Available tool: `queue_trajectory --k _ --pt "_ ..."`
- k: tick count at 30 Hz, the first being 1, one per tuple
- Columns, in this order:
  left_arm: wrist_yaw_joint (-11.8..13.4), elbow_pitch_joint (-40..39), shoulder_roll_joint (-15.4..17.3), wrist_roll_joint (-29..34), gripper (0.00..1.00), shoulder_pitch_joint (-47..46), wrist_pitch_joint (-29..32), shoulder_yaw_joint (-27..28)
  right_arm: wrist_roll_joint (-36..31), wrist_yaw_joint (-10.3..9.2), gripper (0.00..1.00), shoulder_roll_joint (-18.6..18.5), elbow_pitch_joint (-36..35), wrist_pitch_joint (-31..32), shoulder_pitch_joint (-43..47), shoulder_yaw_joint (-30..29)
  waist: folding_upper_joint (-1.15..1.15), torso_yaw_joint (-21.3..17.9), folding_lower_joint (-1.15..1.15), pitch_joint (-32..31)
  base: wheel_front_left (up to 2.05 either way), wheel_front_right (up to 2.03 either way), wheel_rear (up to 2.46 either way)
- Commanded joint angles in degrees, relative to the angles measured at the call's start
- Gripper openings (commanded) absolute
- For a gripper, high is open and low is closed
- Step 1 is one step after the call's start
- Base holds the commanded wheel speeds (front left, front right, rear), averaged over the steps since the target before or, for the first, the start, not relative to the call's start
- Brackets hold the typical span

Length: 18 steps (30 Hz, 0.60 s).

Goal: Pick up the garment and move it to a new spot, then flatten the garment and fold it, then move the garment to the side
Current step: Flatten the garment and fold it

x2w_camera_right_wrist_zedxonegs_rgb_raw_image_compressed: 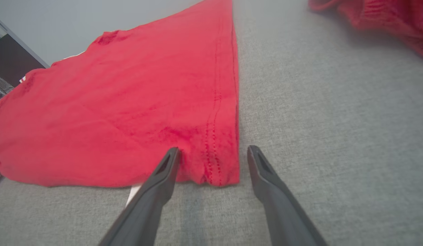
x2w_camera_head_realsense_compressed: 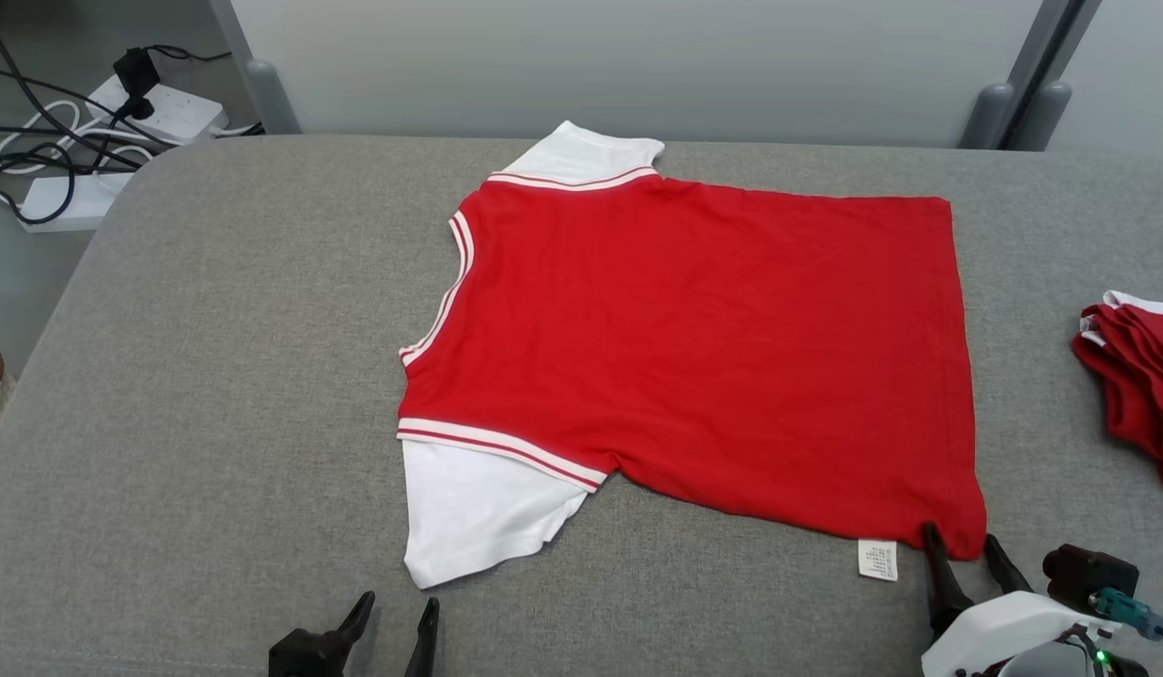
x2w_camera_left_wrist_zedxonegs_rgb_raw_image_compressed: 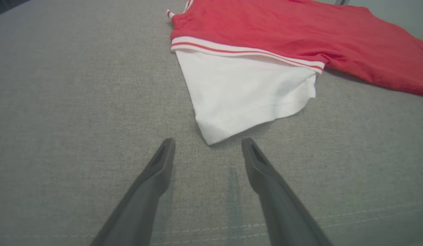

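The garment (x2w_camera_head_realsense_compressed: 694, 348) lies on the table (x2w_camera_head_realsense_compressed: 214, 376), a clothes pile (x2w_camera_head_realsense_compressed: 1136, 376) to its right.

Head camera: mounted high, facing forward and down over the grey worktop (x2w_camera_head_realsense_compressed: 214, 376), distant enough to frame the whole red garment (x2w_camera_head_realsense_compressed: 694, 348).

Left wrist camera: low above the worktop, sighting along the left pincer (x2w_camera_left_wrist_zedxonegs_rgb_raw_image_compressed: 208, 143), close to the white sleeve (x2w_camera_left_wrist_zedxonegs_rgb_raw_image_compressed: 245, 92).

Right wrist camera: equally low, sighting along the right pincer (x2w_camera_right_wrist_zedxonegs_rgb_raw_image_compressed: 214, 152), close to the hem corner (x2w_camera_right_wrist_zedxonegs_rgb_raw_image_compressed: 218, 164).

Sleeve and hem corner also appear in the head view, as does the red pile (x2w_camera_right_wrist_zedxonegs_rgb_raw_image_compressed: 385, 17) seen by the right wrist camera.
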Motion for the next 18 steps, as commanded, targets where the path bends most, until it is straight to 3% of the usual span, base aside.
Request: queue_trajectory --k 1,4,8,9,10,18 --pt "-0.4 -1.4 0.2 0.5 1.0 -2.6 -0.8 1.5 0.5 0.24 0.96 -0.1 0.3 -0.8 -1.6 1.6 0.0 0.3 0.0 0.5 0.0 0.0 0.0" --pt "-0.5 -1.5 0.2 0.7 1.0 -2.8 -0.8 1.3 1.3 0.24 0.88 0.0 2.0 -0.8 -2.1 1.9 0.0 0.5 0.0 1.0 0.0 0.0 0.0" --pt "-0.6 -1.8 0.2 0.8 1.0 -3.2 -0.8 1.1 2.0 0.24 0.64 0.1 2.8 -0.8 -2.6 1.9 0.0 0.6 0.0 1.3 0.0 0.0 0.0" --pt "-0.6 -1.9 0.2 0.7 1.0 -3.4 -0.8 0.9 2.1 0.24 0.4 0.1 2.9 -0.8 -2.7 2.1 0.0 0.6 0.0 1.4 0.0 0.0 0.0" --pt "-0.7 -2.2 0.2 0.5 1.0 -3.5 -0.8 0.8 2.1 0.24 0.0 0.1 2.7 -0.8 -2.7 2.3 0.0 0.5 0.0 1.4 0.0 0.0 0.0" --pt "-2.2 -4.6 0.2 -3.2 1.0 -4.7 -0.8 -1.6 2.1 0.24 0.0 -0.9 0.4 -0.8 -2.5 3.6 0.0 -0.8 0.0 1.9 0.0 0.0 0.0"
